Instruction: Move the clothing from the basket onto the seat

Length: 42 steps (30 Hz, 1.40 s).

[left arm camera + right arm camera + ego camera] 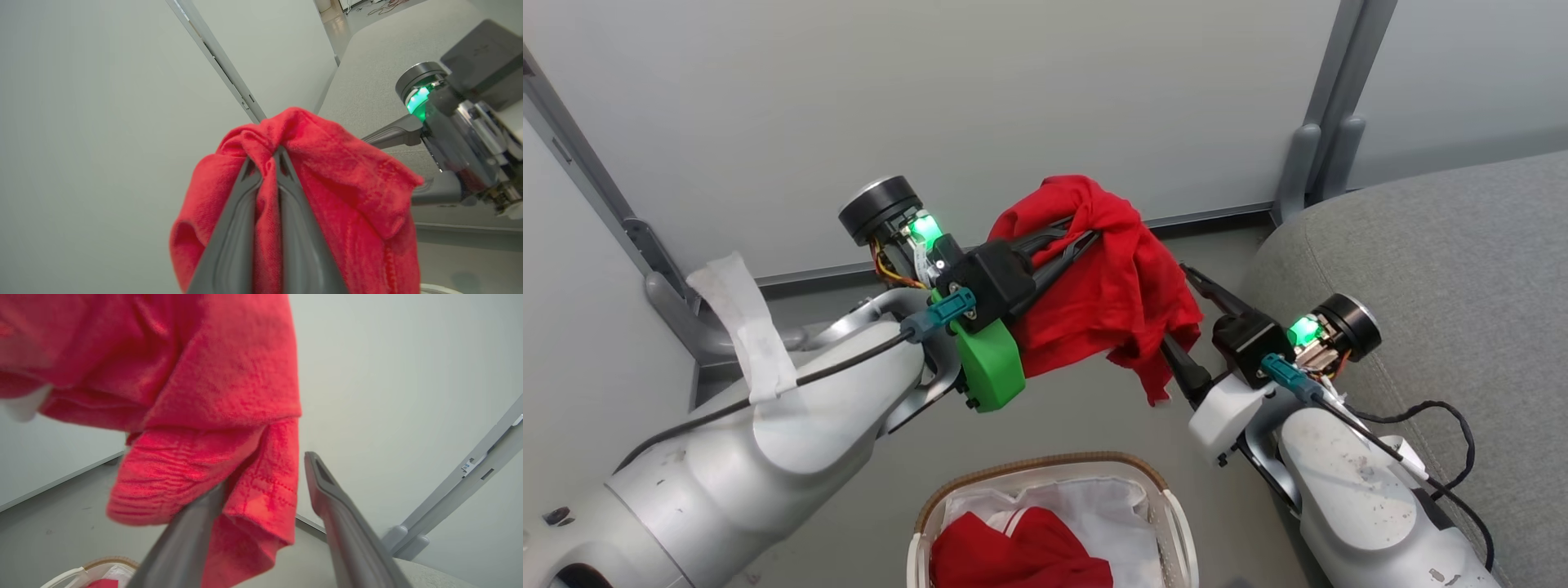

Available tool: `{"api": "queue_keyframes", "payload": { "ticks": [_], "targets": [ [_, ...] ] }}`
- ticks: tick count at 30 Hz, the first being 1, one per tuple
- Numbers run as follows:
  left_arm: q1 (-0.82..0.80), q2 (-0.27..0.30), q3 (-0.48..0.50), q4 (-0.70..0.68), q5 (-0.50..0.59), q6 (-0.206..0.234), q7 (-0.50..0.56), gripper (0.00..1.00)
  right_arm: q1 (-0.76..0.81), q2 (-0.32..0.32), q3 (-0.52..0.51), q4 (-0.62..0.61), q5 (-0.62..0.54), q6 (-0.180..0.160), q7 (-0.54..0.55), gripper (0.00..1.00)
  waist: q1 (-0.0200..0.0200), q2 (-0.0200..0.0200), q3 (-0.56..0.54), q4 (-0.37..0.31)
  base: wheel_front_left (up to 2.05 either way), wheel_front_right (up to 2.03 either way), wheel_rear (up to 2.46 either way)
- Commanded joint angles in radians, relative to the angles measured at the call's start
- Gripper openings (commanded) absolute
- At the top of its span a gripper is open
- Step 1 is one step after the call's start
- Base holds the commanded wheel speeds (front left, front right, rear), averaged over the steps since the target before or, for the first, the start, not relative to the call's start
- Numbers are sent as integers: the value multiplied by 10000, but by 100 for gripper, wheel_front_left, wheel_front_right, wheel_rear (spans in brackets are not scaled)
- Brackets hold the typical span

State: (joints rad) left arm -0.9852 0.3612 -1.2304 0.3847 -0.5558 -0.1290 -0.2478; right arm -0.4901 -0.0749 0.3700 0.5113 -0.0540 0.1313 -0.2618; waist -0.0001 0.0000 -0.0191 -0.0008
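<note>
Right now a plain red garment [1111,278] is hanging bunched up in the air between the two arms, above the grey floor [1078,416], beyond the basket [1172,506] and to the left of the seat [1462,269], touching neither. The left jaws are pinching a fold of it tightly: in the left wrist view the two dark left fingers [229,228] are lying almost together, with red cloth squeezed between them and spilling over both sides. The right jaws are standing wide apart at the garment's lower edge; in the right wrist view the hem [245,486] is draping over one finger while the other right finger [339,514] is standing clear of it, so they are gripping nothing. The basket is sitting on the floor at the bottom of the head view, with a second red garment [1021,547] lying inside against a white liner [1103,498]. The grey seat is lying along the right side, beside the right arm.
</note>
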Motion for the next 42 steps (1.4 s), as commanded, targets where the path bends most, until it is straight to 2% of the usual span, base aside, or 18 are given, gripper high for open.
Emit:
{"api": "queue_keyframes", "payload": {
  "ticks": [1,2,11,17,19,20,21,22,37,42],
  "targets": [
    [236,3,18,33,-97,35,-62,0,-181,-64,92,68,119,-10,-49,12,1,0,-23,-5,0,0,0],
    [334,-17,41,63,-173,53,-80,0,-220,-87,160,108,208,-10,-49,0,1,0,-38,-8,0,0,0],
    [1268,-200,342,294,-486,260,-180,0,-329,-181,289,154,558,-10,-49,0,1,0,-60,-85,0,0,0],
    [2019,-429,896,146,-530,404,-177,1,-385,-279,39,-3,544,-10,-49,0,1,0,5,-114,0,0,0],
    [2360,-515,1149,92,-459,421,-177,34,-413,-289,-60,-67,496,-10,-49,0,1,0,30,-121,0,0,0],
    [2537,-570,1309,46,-420,417,-178,60,-440,-290,-103,-105,483,-10,-49,0,1,0,43,-124,0,0,0],
    [2702,-620,1438,32,-389,408,-178,93,-467,-294,-141,-146,474,-10,-49,0,1,0,53,-126,0,0,0],
    [2906,-695,1575,21,-321,401,-179,100,-488,-291,-178,-188,457,-10,-49,0,1,0,63,-129,0,0,0],
    [5799,-1975,4261,251,760,197,-169,100,-241,-366,-706,-1130,282,-10,-49,0,1,0,308,-273,0,0,0],
    [6561,-2227,5118,248,1149,86,-169,100,-98,-358,-886,-1287,258,-10,-49,0,1,0,415,-389,0,0,0]
  ]
}}
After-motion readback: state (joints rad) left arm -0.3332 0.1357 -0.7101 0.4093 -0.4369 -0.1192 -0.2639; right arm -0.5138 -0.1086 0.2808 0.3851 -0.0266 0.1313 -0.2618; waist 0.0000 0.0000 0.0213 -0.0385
